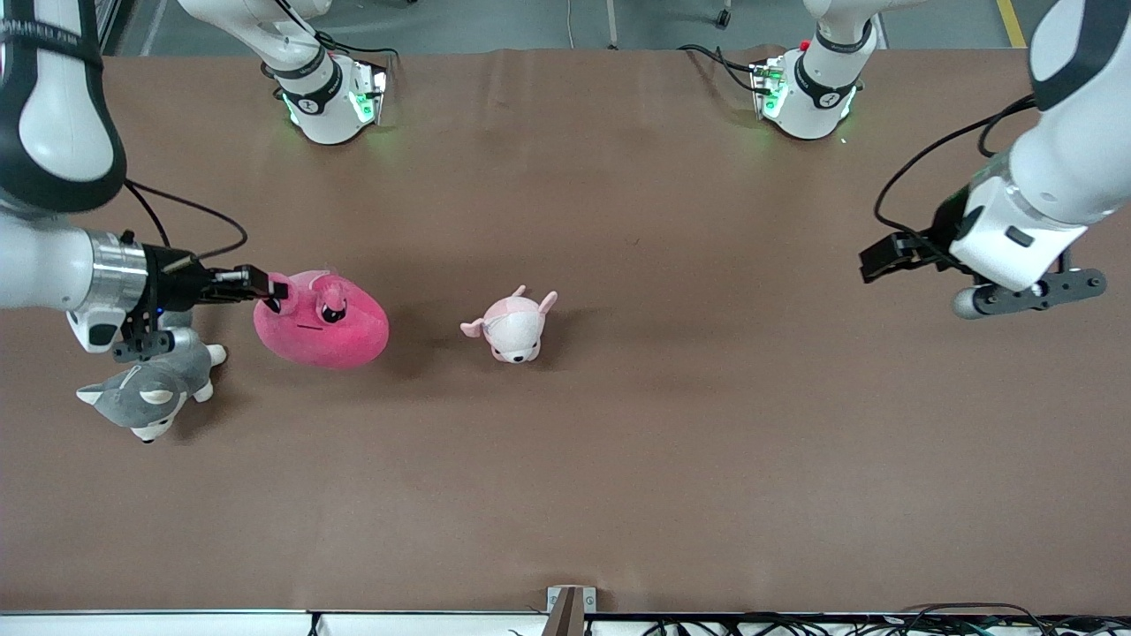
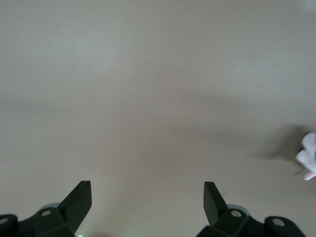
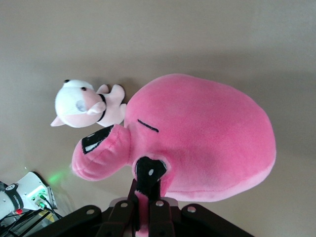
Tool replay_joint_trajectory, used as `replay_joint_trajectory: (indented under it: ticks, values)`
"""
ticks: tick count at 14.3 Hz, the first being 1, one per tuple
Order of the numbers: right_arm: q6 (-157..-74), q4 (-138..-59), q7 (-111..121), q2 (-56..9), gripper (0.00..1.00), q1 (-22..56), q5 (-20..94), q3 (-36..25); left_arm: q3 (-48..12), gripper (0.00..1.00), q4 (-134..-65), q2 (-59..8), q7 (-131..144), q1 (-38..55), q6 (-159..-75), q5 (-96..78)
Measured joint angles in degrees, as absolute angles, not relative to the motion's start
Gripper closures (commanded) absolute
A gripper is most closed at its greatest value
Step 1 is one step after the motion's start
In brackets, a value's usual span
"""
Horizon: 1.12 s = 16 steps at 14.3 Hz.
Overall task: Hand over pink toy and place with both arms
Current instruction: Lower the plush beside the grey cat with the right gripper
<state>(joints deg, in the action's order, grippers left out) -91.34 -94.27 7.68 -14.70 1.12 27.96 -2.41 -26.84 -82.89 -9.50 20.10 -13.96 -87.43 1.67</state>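
The pink toy [image 1: 322, 322] is a round hot-pink plush blob with bulging black eyes, toward the right arm's end of the table. My right gripper [image 1: 269, 289] is shut on the pink toy, pinching it at one bulging eye. The right wrist view shows the pink toy [image 3: 207, 143] filling the frame and the right gripper [image 3: 147, 207] closed on a fold of pink plush beside the black eye. My left gripper [image 1: 884, 258] is open and empty, up over bare table at the left arm's end. In the left wrist view the left gripper [image 2: 147, 200] shows only table between its fingers.
A pale pink-and-white plush puppy [image 1: 514, 325] lies near the table's middle; it also shows in the right wrist view [image 3: 84, 104]. A grey-and-white plush dog [image 1: 150, 393] lies under the right wrist, nearer the front camera than the pink toy. The arms' bases [image 1: 331, 97] stand along the table's back edge.
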Motion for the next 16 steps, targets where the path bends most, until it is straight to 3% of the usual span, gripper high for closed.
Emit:
replay_joint_trajectory:
  ticks: [8, 16]
  values:
    - [-91.8, -92.8, 10.3, -20.4, 0.98, -0.4, 28.0, -2.4, -26.8, 0.0, -89.9, 1.8, 2.9, -25.3, -87.4, -2.0]
    - [-91.8, -89.2, 15.6, -26.9, 0.98, -1.9, 28.1, -2.4, -27.0, 0.0, -90.0, 3.3, 2.6, -25.5, -88.0, -2.0]
